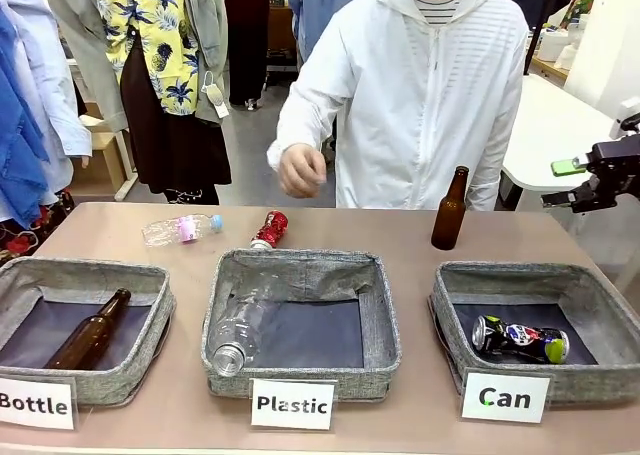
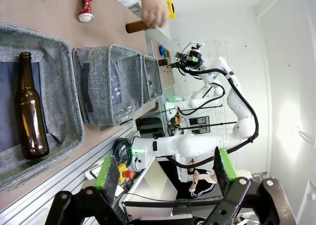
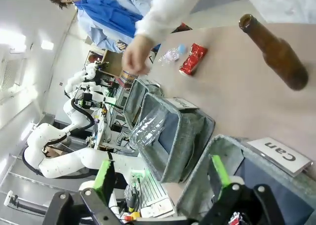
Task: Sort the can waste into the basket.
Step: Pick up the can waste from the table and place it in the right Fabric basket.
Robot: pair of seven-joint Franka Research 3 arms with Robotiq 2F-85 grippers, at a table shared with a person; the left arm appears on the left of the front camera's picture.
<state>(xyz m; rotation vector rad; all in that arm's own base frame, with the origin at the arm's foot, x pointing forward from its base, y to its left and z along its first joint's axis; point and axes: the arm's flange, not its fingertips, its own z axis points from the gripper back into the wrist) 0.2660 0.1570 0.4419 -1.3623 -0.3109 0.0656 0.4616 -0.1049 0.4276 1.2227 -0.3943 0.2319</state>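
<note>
Red can on table, well apart frm right claw, claw wide open, empty

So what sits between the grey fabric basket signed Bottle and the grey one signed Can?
In the front view, a third grey fabric basket signed Plastic sits there, with a clear plastic bottle lying inside it.

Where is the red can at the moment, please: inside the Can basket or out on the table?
Out: the red can lies on the table behind the Plastic basket.
</note>
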